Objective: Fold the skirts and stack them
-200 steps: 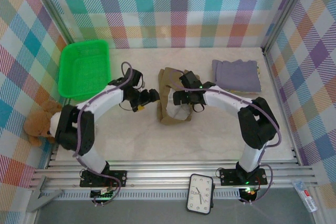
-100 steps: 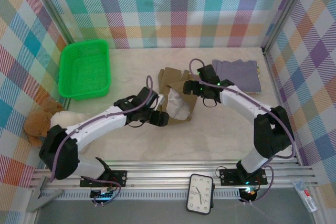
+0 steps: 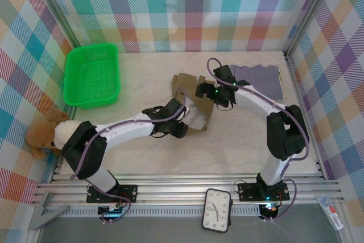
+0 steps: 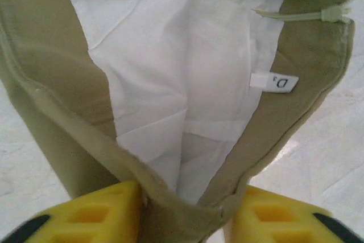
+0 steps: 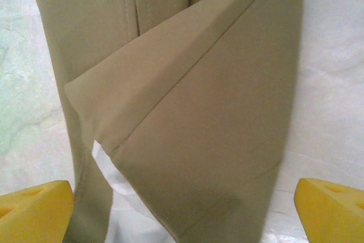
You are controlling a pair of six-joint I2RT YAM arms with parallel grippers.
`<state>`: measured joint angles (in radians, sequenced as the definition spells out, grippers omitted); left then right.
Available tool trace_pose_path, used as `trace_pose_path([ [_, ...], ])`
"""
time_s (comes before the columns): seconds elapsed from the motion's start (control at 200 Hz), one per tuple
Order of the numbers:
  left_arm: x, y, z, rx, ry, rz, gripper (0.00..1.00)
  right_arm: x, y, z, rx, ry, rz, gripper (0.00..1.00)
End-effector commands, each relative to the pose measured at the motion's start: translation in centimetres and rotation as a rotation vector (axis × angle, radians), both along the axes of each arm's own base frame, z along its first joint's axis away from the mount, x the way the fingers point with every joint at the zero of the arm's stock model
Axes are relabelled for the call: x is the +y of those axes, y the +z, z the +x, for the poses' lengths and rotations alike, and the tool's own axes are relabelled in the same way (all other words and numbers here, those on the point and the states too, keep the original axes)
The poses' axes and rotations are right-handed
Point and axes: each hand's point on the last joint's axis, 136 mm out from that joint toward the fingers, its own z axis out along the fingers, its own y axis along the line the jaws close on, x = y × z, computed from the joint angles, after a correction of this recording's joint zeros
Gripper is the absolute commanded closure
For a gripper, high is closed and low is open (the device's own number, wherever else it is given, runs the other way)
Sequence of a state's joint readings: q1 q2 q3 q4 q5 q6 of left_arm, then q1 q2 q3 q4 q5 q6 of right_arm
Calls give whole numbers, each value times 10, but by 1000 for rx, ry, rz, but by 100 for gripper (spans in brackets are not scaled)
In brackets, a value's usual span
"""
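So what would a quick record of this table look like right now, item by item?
Khaki skirt: mid-table, partly opened, white lining showing
Grey skirt: folded flat, far right corner
Left gripper: pinching the khaki skirt's near edge
Right gripper: open, above the khaki skirt
Green basket: far left, empty
Teddy bear: at the table's left edge
Clock: in front of the arm bases

Olive-khaki skirt (image 3: 183, 83) lies rumpled at centre, white lining exposed; grey-lavender skirt (image 3: 264, 81) folded flat far right
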<state>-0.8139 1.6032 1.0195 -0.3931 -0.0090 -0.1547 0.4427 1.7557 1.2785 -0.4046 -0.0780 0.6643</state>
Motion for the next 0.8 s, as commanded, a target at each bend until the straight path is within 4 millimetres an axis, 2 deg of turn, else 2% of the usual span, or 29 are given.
trace_pose_path([
  [0.0, -14, 7, 3, -15, -10, -23, 78, 22, 10, 3, 52, -21, 130, 1],
  [0.095, -10, -1, 2, 18, 21, 1, 100, 27, 5, 6, 95, -69, 172, 1],
  [0.2, -3, -3, 3, 1, 83, -15, 100, 25, -7, 7, 170, -121, 154, 0],
  [0.255, 1, 0, 5, -22, 120, -41, 100, 23, -12, 9, 188, -153, 141, 6],
  [0.325, 7, 3, 7, -39, 164, -75, 100, 21, -15, 13, 192, -191, 136, 19],
  [0.485, 13, 0, 9, -40, 211, -132, 100, 28, -16, 21, 183, -190, 99, 34],
  [0.795, 16, -4, 9, -33, 218, -136, 100, 51, -28, 25, 204, -149, 108, 47],
])
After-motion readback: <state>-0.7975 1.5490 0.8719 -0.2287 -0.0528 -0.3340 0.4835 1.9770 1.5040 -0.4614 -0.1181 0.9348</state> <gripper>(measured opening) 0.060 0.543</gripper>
